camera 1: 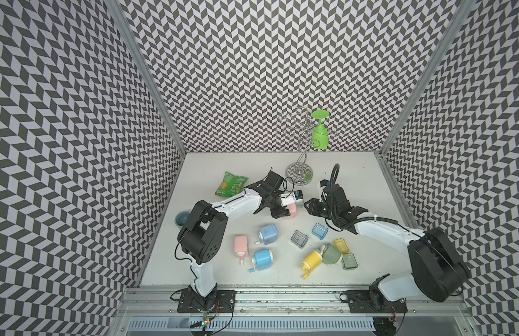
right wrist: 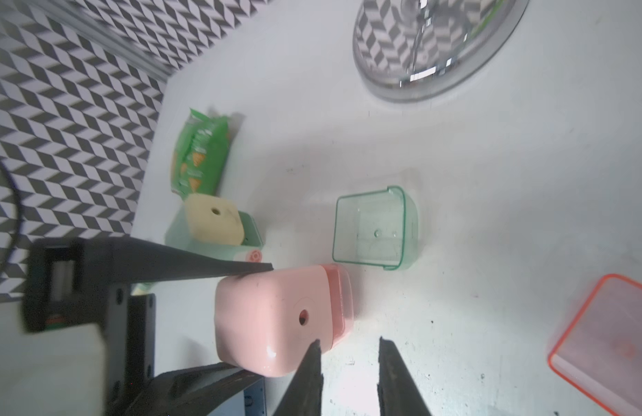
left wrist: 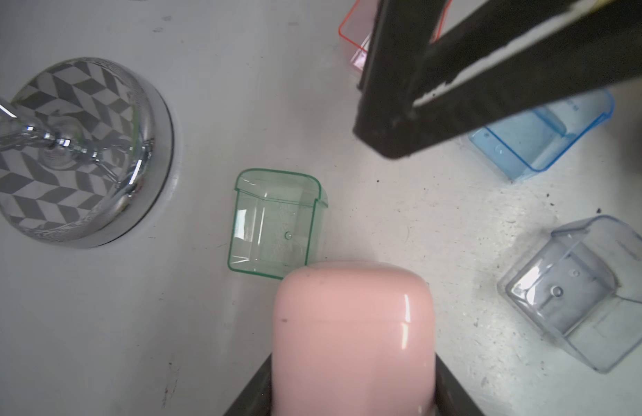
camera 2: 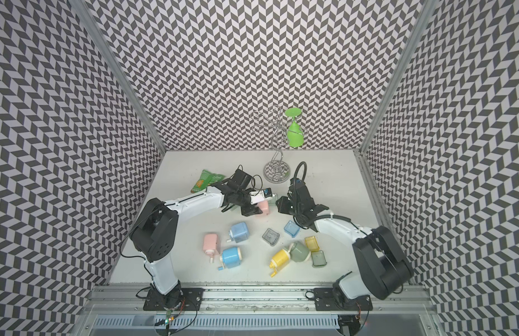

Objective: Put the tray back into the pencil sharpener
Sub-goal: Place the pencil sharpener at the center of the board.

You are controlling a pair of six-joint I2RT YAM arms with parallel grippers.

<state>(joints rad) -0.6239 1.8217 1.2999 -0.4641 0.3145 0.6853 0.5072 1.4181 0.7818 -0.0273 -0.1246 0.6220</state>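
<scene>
My left gripper (camera 1: 284, 208) is shut on a pink pencil sharpener (right wrist: 272, 317), held just above the table in both top views (camera 2: 264, 207). A darker pink tray (right wrist: 340, 302) sits in the sharpener's end and sticks out slightly. My right gripper (right wrist: 348, 340) is open right beside that end, with nothing between its fingers (left wrist: 391, 126). A red-rimmed clear tray (right wrist: 600, 342) lies loose on the table, partly hidden behind the right fingers in the left wrist view. A green clear tray (left wrist: 276, 223) lies just beyond the sharpener.
The chrome rack base (camera 1: 299, 173) with a hanging green goblet (camera 1: 320, 131) stands close behind. A snack bag (camera 1: 230, 184) and a mint sharpener (right wrist: 215, 223) lie by the left arm. Several sharpeners (camera 1: 268, 234) and loose trays (camera 1: 319, 230) are scattered in front.
</scene>
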